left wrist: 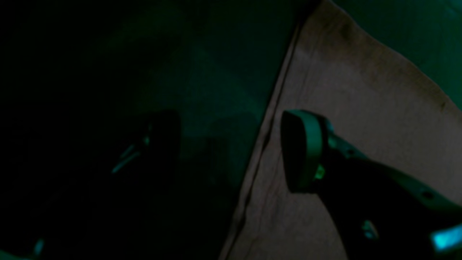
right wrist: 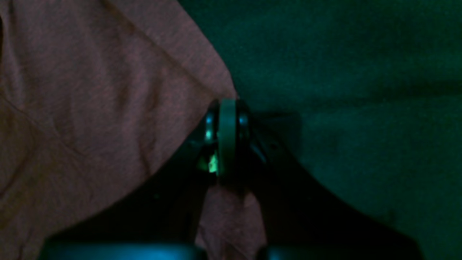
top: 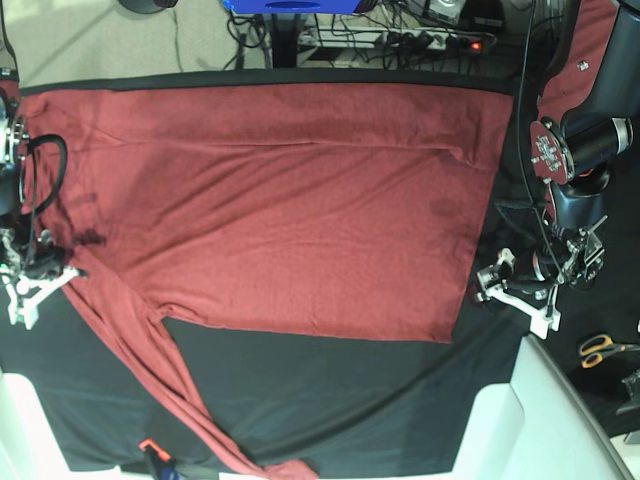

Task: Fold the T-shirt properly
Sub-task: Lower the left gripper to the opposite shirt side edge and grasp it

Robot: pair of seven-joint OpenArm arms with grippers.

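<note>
The brick-red T-shirt (top: 280,210) lies spread flat on the black cloth (top: 330,390), and one long sleeve (top: 170,390) trails toward the front edge. My left gripper (top: 487,283) is at the shirt's right edge. In the left wrist view it (left wrist: 231,148) is open, with one finger (left wrist: 303,151) over the shirt (left wrist: 361,101) and the other over the cloth. My right gripper (top: 42,275) is at the shirt's left edge. In the right wrist view its fingers (right wrist: 227,133) are pressed together on the shirt's edge (right wrist: 108,90), with red fabric bunched behind them.
Scissors with orange handles (top: 600,348) lie on the cloth at the far right. A small orange-tipped object (top: 148,447) sits near the front left. White raised blocks (top: 30,420) stand at both front corners. Cables and a power strip (top: 430,40) run behind the table.
</note>
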